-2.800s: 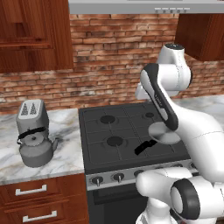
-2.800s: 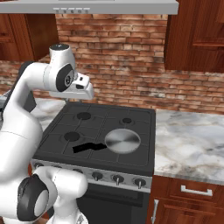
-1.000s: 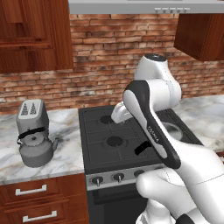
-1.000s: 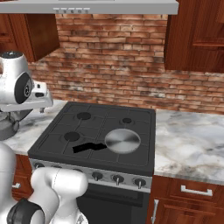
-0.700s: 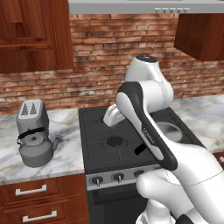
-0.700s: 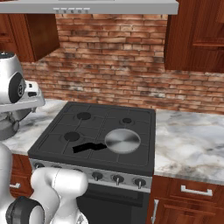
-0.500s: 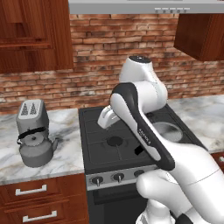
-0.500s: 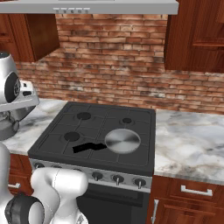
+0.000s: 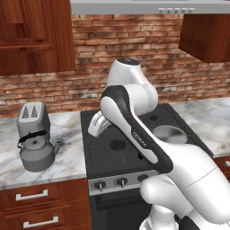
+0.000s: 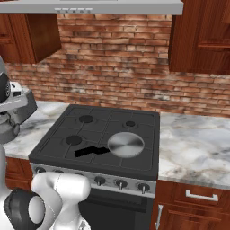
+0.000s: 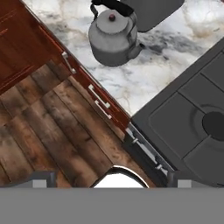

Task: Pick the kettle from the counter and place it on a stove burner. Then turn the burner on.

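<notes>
The squat grey kettle point(image 9: 37, 153) stands on the marble counter point(image 9: 67, 148) left of the stove, in front of the toaster. The hand view looks down on the kettle point(image 11: 113, 36), its black handle arched over the lid; the counter point(image 11: 175, 57) runs diagonally there. My gripper point(image 9: 93, 130) hangs above the stove's left front part, to the right of the kettle and apart from it. The gripper point(image 11: 111, 180) is open, its fingertips point(image 11: 41, 179) spread wide with nothing between them. The front-left stove burner point(image 9: 117, 144) lies bare, and it shows again as burner point(image 10: 74, 140) and burner point(image 11: 216, 124).
A boxy grey toaster point(image 9: 32, 118) stands behind the kettle. A round silver pan point(image 9: 168, 134) with a black handle covers the front-right burner. Knobs point(image 10: 119, 183) line the stove front. Wooden drawers point(image 11: 98, 103) and floor point(image 11: 43, 131) lie below the counter edge.
The arm has swung left from over the stove's right side towards the kettle. The kettle, toaster and pan have stayed put.
</notes>
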